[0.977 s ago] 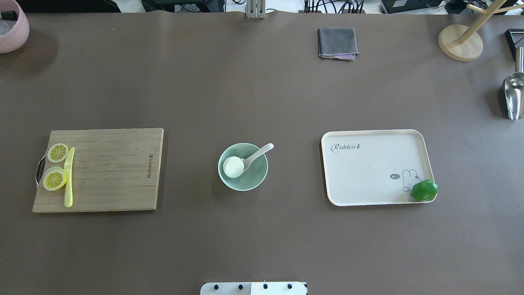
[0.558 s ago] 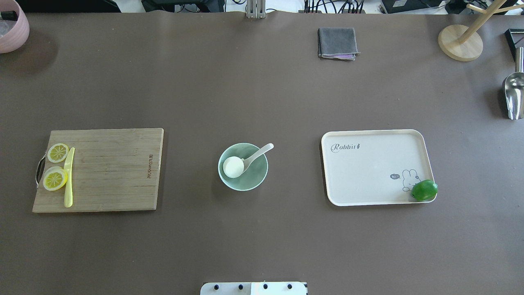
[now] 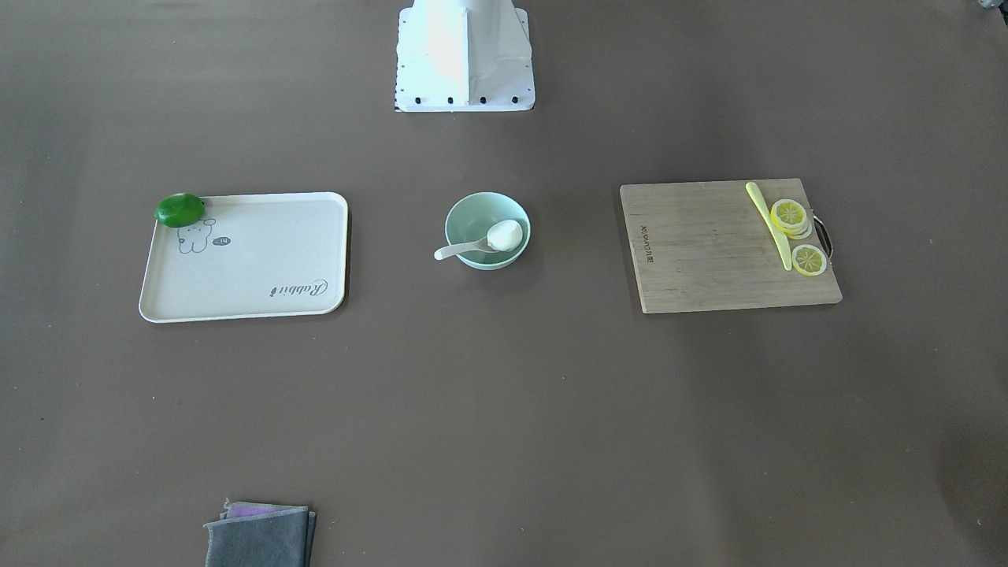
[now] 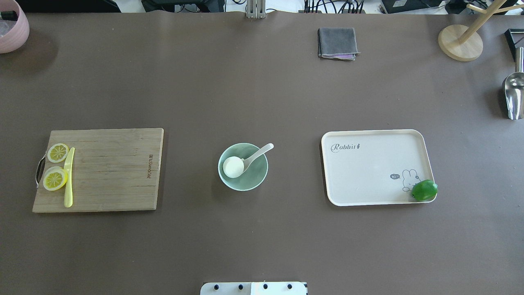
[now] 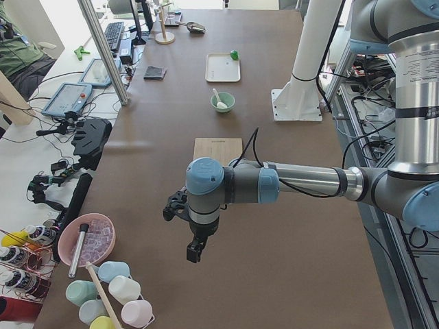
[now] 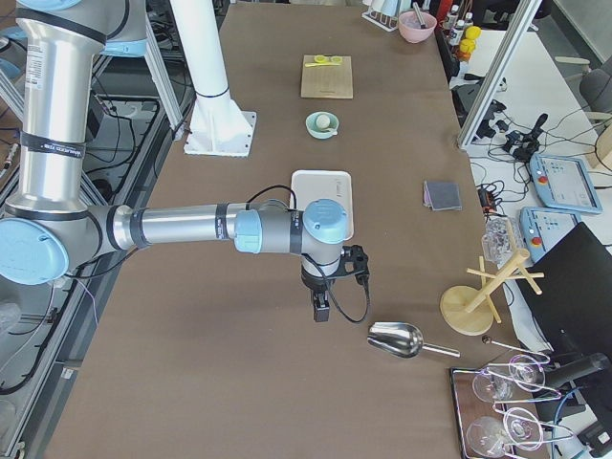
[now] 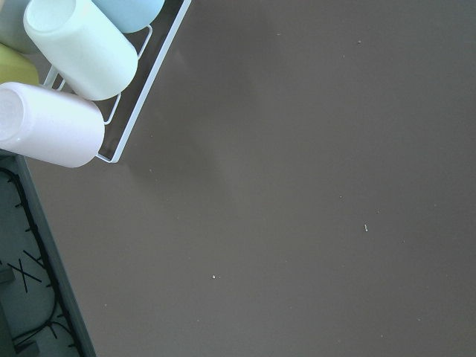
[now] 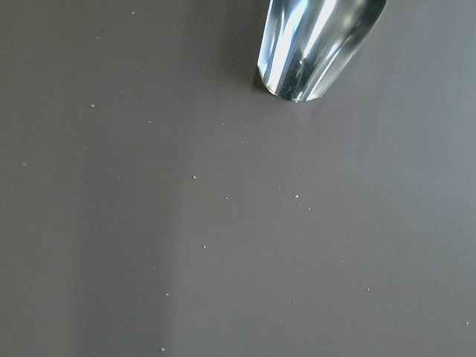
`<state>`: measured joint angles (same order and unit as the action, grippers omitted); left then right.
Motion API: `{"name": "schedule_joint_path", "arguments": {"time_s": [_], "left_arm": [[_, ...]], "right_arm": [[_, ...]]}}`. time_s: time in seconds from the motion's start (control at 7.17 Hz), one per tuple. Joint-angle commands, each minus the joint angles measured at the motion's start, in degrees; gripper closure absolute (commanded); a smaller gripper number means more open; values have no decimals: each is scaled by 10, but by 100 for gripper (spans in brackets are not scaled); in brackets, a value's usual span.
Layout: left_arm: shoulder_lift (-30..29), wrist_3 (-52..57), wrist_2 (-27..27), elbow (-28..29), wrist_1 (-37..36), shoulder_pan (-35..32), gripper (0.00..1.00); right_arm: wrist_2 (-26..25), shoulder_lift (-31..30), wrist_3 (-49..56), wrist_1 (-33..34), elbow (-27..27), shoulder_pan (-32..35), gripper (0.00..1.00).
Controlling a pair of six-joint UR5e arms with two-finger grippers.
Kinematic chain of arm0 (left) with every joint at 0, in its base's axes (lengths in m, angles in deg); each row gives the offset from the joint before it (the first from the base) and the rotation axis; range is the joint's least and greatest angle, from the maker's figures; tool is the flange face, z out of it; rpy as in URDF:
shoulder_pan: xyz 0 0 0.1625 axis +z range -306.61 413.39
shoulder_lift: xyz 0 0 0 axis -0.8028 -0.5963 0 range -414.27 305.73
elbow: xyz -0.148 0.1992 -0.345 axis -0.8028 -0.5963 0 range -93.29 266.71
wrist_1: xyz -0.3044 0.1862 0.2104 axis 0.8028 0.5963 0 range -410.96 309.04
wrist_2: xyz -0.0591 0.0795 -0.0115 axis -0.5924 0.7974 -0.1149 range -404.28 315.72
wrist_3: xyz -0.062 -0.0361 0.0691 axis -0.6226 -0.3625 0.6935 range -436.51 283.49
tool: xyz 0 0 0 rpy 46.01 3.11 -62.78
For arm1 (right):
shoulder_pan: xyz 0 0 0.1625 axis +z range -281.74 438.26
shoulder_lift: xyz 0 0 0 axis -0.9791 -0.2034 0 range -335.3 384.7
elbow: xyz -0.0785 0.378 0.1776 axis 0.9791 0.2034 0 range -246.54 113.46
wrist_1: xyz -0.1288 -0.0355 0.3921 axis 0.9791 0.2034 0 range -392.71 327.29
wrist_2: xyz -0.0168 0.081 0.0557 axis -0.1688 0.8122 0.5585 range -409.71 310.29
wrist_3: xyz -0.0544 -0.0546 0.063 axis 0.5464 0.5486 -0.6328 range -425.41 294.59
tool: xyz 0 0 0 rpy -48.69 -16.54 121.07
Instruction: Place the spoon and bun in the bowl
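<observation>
Cradles bun [image 4: 232, 167] in spoon [image 4: 258, 153] inside bowl [image 4: 254, 177], seemingly finished; hence hangs left tool [image 5: 194, 252], right tool [image 6: 322, 311] well away; cannot tell their opening.

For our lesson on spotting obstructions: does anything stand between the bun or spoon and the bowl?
Nothing visible does. The bun and the spoon already lie inside the bowl, the spoon's handle leaning over its rim.
</observation>
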<state>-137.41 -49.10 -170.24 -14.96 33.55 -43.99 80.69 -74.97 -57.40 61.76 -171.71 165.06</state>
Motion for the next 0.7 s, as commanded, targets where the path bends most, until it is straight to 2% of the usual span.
{"name": "schedule_joint_path", "arguments": {"time_s": [0.0,0.56], "left_arm": [[0,-1,-1,1,0,0,0],[1,0,-4,-5,0,0,0]], "right_arm": [[-1,1,1,0,0,-1,0],[2,1,2,-1,-1,-6,0]]}}
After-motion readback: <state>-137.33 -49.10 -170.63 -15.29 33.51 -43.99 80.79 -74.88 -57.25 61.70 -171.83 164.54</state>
